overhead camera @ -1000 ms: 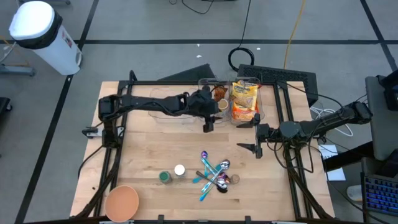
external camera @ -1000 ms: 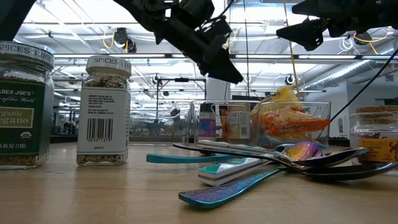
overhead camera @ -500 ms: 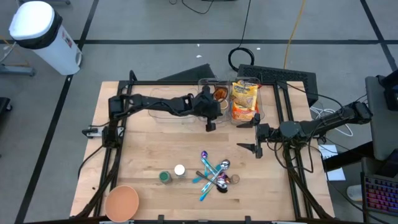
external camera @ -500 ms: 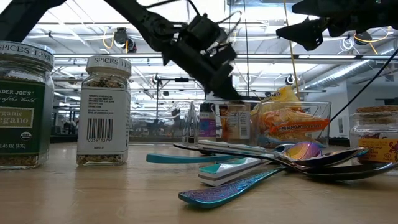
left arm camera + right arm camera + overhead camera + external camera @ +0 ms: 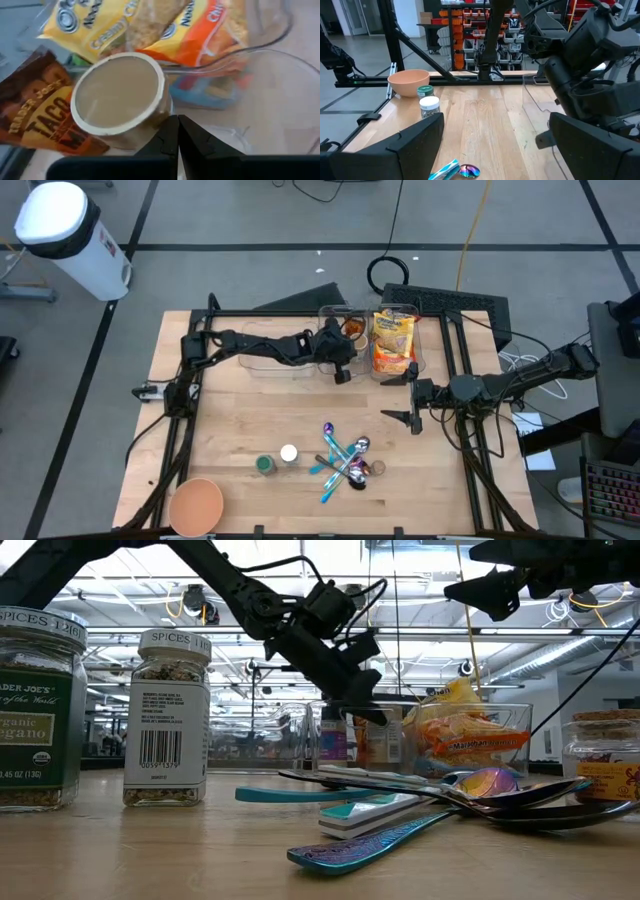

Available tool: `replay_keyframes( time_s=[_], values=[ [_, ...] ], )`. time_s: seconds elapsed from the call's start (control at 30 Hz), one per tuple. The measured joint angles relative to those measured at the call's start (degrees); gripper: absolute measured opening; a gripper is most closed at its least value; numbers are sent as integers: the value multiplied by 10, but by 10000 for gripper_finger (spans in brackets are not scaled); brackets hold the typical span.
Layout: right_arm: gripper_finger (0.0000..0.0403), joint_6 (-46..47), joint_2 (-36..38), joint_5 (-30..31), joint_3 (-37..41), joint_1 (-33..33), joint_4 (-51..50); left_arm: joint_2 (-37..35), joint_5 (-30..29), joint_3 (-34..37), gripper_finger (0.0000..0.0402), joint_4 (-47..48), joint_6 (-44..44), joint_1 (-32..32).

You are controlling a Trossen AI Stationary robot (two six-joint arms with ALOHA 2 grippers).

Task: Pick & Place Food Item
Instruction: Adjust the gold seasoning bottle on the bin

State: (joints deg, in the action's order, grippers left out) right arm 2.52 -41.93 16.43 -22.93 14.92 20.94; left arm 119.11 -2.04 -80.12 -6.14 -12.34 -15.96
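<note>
Fingers of the left gripper [image 5: 178, 131] are pressed together, empty, beside a round cup [image 5: 119, 95] in the clear bin [image 5: 383, 317] with the taco mix packet. Right gripper [image 5: 410, 395] hangs spread wide, apparently holding nothing, over bare table [image 5: 250, 415].

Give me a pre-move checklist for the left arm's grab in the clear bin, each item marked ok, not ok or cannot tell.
1. Left gripper at the clear bin: ok, it sits at the middle bin in the high view.
2. Target ahead of the fingers: ok, the left wrist view shows the round white-rimmed cup just beyond the fingertips.
3. Fingers open for a grasp: not ok, they are closed together with nothing between them.
4. Neighbours clear of the cup: not ok, the taco mix packet crowds it.
5. Right gripper out of the way: ok, open, above the table right of the bin.
</note>
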Motion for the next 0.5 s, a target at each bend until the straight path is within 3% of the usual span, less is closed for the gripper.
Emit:
replay_keyframes(
  time_s=[0.33, 0.5],
  values=[
    [357, 0, 0, 0, 0, 0, 0, 0, -41, 0, 4, -29, 26, -11],
    [357, 0, 0, 0, 0, 0, -1, 0, -41, 0, 24, -30, 60, -15]
  ],
)
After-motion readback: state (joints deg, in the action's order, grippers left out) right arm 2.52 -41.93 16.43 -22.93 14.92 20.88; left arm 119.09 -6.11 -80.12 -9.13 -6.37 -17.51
